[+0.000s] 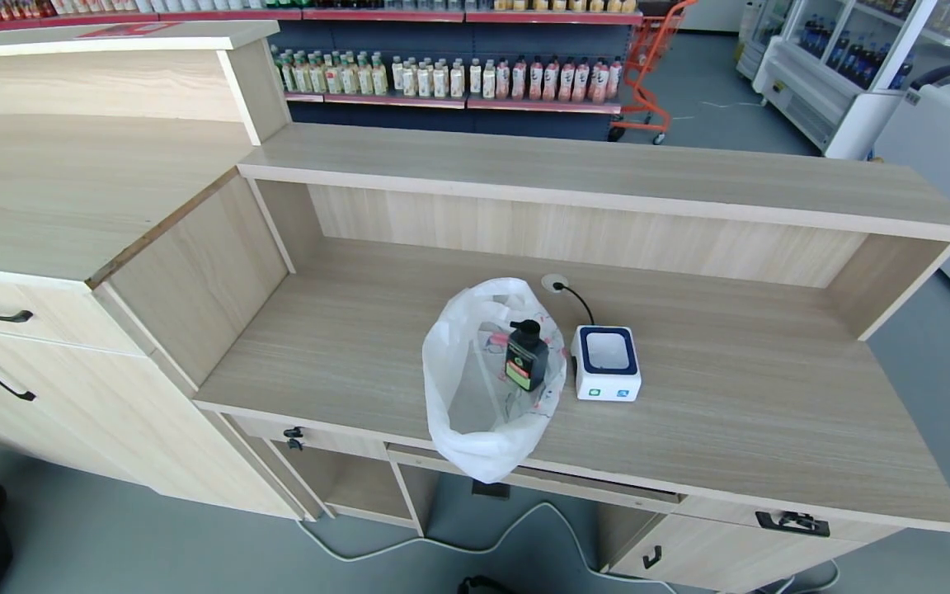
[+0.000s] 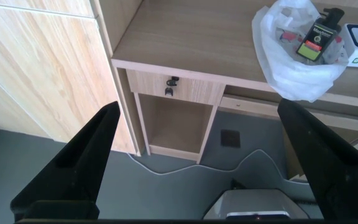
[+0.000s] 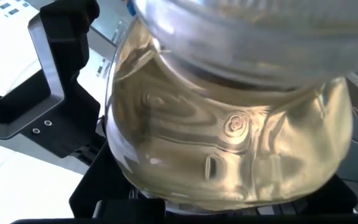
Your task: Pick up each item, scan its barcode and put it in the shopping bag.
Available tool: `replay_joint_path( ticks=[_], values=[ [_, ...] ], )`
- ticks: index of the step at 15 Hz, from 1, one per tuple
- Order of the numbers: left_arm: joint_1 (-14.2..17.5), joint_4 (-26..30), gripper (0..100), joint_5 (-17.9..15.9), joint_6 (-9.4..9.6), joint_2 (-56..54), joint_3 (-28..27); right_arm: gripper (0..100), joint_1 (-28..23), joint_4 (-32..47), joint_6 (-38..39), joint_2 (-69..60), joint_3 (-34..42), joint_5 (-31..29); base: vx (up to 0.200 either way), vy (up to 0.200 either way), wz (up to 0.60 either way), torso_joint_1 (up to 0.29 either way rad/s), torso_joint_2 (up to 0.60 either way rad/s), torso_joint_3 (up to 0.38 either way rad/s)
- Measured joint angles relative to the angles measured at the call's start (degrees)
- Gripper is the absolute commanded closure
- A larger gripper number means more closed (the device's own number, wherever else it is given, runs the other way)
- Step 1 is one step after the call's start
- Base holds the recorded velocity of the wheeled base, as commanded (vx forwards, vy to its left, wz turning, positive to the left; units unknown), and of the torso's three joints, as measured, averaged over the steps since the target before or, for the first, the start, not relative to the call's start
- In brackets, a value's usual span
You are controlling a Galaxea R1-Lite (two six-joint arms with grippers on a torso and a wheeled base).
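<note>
**Checkout run: one bottle in my grip, one already bagged**

My right gripper [image 3: 185,118] is clamped on a clear bottle [image 3: 241,149], and it sits so close to my right wrist camera that I mostly see its base. The plastic is see-through with moulded ridges and a small round mark on the bottom, and the liquid inside is a pale straw yellow. It's held up in the air, off to the side of the counter [image 1: 731,396] (I can't tell exactly where from that view).

My left gripper [image 2: 197,107] has nothing in it. The jaws are spread wide and it hangs in front of the counter, higher than the worktop.

The white shopping bag [image 1: 475,429] stands open on the counter near the front edge, with its bottom sagging a little over the lip. Inside it is a black pump bottle [image 1: 526,356], upright and leaning against the bag wall on the scanner's side. It has a label with red and, below it, green. There are some red marks around it in the bag that I can't make out.

The scanner [image 1: 605,363] is a small white box with a dark-framed window, just beside the bag on my right. Its black cable [image 1: 578,299] runs back to a hole in the worktop.
</note>
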Motion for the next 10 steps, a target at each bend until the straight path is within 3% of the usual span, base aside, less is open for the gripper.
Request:
replay_joint_path(
  ticks=[10],
  values=[
    [0.0, 0.0, 0, 0.0, 0.00, 0.0, 0.0, 100, 0.0, 0.0, 0.0, 0.3, 0.2, 0.0, 0.000, 0.000, 0.00, 0.000, 0.00, 0.000]
  ],
)
